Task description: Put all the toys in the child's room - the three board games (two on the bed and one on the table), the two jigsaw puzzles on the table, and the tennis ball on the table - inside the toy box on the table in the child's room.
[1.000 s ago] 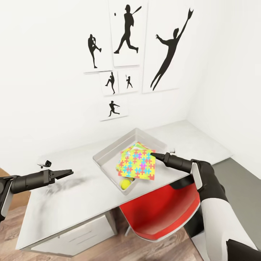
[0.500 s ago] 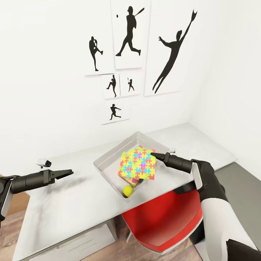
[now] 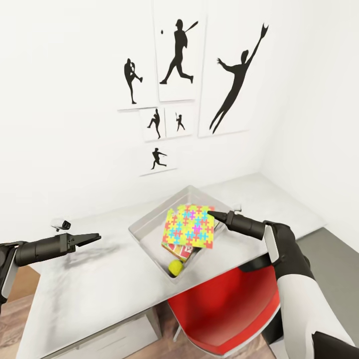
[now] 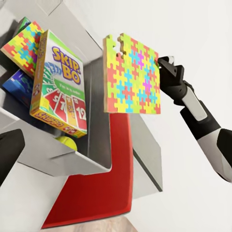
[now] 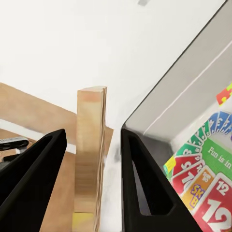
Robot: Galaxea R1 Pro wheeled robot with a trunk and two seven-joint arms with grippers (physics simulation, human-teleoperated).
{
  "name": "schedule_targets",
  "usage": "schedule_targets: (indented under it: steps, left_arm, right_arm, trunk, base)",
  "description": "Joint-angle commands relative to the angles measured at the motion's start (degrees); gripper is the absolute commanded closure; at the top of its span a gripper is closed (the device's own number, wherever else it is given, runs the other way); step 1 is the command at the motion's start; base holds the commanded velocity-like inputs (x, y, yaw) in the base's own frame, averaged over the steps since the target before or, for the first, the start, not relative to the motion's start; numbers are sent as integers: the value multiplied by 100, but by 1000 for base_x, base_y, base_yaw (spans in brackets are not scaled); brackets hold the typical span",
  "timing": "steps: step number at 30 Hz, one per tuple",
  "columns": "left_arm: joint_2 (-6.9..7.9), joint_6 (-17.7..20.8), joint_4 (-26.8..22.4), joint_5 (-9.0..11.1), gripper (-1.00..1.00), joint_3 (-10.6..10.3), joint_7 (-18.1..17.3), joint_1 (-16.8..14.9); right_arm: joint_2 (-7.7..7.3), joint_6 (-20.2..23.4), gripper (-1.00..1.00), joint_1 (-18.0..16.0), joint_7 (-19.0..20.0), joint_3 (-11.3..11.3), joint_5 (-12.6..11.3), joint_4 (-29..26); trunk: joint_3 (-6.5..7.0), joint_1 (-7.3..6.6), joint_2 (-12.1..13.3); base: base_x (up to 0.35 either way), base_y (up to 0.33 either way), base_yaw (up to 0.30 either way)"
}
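The light-grey toy box sits on the pale table. Above it hangs a multicolour jigsaw puzzle, tilted nearly upright, with my right gripper shut on its edge; that wooden edge shows between the fingers. Inside the toy box lie the SKIP-BO board game, a blue board game, another jigsaw puzzle and the tennis ball. My left gripper hovers open over the table, left of the toy box, holding nothing.
A red chair is tucked under the table's front edge below the toy box. A small white and black gadget lies at the table's back left. A drawer unit stands beneath. Baseball-player posters hang on the white wall.
The view has shifted a little. My right gripper has lifted the jigsaw puzzle slightly higher over the toy box and kept its tilt about the same. The left arm has stayed put.
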Motion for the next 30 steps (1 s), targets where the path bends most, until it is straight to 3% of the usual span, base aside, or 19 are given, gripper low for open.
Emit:
schedule_targets:
  steps: [1,9,30]
  left_arm:
    - [1,61,0,-6,-100,-1,-25,-5]
    - [1,59,0,-6,-100,-1,-25,-5]
    - [-7,57,-2,2,-100,-1,-25,-5]
  right_arm:
    - [2,27,100,-1,18,-11,-5,-3]
    - [-8,33,100,33,53,6,-6,-475]
    - [-53,44,100,37,23,-2,-14,-499]
  trunk:
    - [-1,4,-11]
    - [74,4,-11]
    - [128,4,-11]
  base:
    - [0,0,61]
    - [0,0,69]
    - [77,-15,29]
